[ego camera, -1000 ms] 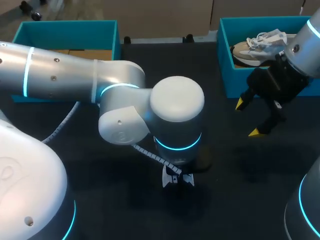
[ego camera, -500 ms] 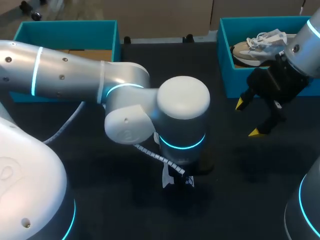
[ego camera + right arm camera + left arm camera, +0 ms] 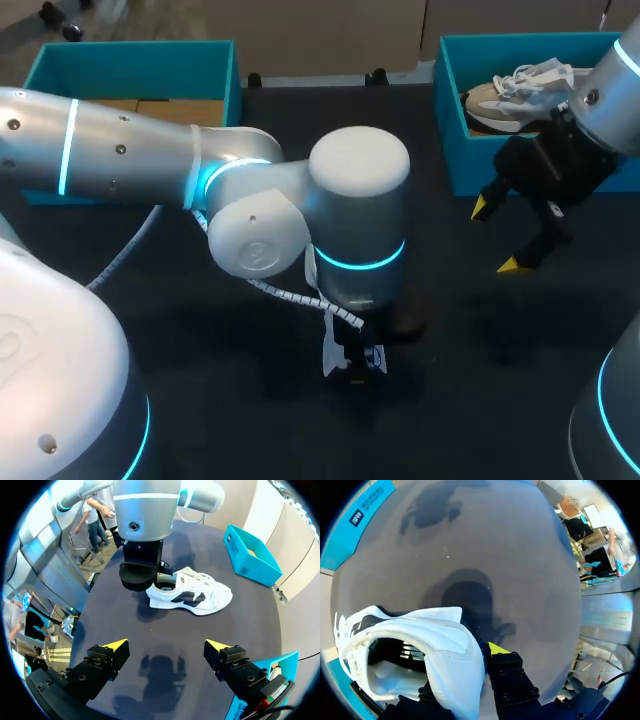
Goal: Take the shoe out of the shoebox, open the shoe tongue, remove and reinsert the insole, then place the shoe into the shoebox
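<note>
There is little print here, and none of it can be read. In the left wrist view a small dark label (image 3: 357, 516) with white characters stands on the outer wall of a teal box (image 3: 337, 552), with a line of white letters beside it (too small to make out). In the right wrist view the upper-right teal box carries a tiny mark (image 3: 231, 538) on its end wall, also unreadable.

Matt dark table (image 3: 460, 400), smooth white shoe (image 3: 192, 597), glossy silver-white left arm (image 3: 120, 160).
</note>
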Robot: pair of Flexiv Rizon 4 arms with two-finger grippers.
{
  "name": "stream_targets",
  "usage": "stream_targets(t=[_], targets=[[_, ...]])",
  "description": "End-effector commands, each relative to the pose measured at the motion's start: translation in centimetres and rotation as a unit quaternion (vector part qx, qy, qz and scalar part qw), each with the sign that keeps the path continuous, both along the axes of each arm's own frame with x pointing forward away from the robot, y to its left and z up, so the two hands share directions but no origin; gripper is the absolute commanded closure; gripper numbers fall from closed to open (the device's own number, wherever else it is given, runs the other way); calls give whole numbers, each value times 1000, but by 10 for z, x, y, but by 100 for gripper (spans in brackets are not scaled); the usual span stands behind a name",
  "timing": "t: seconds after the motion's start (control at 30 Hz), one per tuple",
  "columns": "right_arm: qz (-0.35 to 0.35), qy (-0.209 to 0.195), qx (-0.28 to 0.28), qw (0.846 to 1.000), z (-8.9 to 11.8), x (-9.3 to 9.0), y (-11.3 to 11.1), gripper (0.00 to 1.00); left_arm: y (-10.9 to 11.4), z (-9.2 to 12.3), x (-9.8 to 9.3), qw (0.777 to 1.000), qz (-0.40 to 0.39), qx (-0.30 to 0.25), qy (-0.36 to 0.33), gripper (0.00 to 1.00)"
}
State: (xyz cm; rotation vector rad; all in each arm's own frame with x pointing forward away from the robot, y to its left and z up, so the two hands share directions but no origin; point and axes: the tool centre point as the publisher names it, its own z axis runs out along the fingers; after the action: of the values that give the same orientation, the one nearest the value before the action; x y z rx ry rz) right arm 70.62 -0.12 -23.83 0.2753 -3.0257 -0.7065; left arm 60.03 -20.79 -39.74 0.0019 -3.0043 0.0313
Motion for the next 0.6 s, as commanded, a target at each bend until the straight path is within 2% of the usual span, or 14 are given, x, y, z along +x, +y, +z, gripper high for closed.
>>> stream_targets(t=[0.03,0.17,0.6], targets=[[0,0,-1,1000,-1,0,1,0,6,18,4,1000,-3,0,5,100],[0,0,-1,1000,-1,0,1,0,10,38,6,1000,-3,-2,5,100],[0,0,-1,1000,-1,0,1,0,29,126,26,999,-45,1,11,100]])
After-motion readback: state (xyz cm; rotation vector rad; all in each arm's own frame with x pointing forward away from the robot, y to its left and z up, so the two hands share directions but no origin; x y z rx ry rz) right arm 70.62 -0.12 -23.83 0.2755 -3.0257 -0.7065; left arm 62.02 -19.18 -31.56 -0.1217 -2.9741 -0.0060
